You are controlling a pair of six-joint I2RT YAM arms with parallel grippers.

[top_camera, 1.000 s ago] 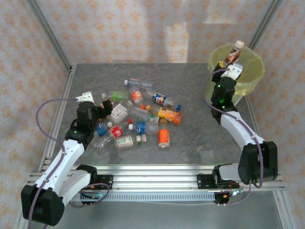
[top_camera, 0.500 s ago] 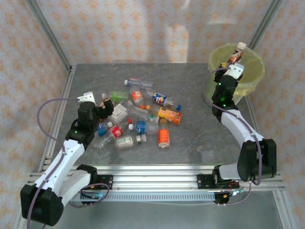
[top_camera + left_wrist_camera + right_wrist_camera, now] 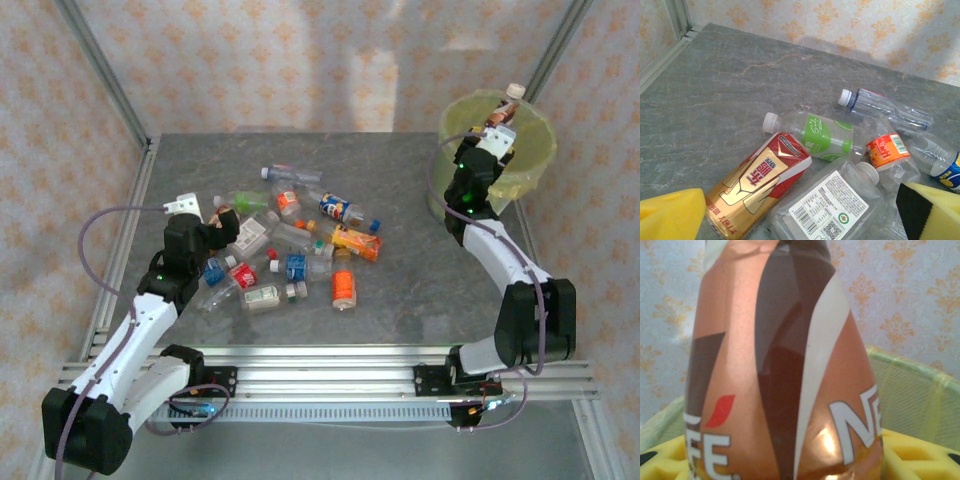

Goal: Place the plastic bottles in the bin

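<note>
Grey marbled table, floral wallpaper behind. At its far right corner stands the bin, and the right gripper is raised at the near rim, fingers closed partway on a brown-labelled bottle held upright — cap above the opening. Released too near that rim, it may strike the edge and tumble outside. The left gripper hangs wide open, holding nothing, over the pile of bottles mid-table — crowded so tightly that closing there could pinch two or skid one away.
</note>
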